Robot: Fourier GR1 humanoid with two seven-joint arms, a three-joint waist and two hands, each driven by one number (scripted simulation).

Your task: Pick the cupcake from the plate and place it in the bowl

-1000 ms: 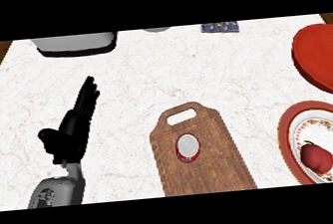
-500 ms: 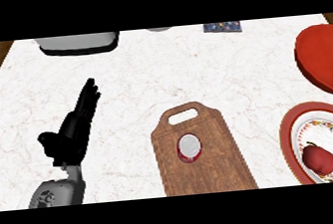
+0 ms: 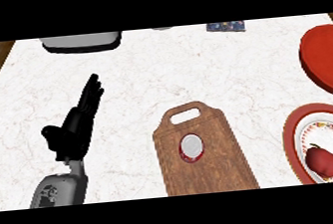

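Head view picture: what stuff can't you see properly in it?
- Right hand: not in the head view at all; only the left hand shows.
- Red bowl: cut off by the right edge.
- Plate: its right part is cut off too.
- Grey appliance and patterned item: cut by the top band.
- Small red-and-white thing on the cutting board: too small to name.

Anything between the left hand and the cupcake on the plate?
Yes. The wooden cutting board, with a small red-rimmed dish on it, lies between the open left hand and the cupcake on the plate at the right edge.
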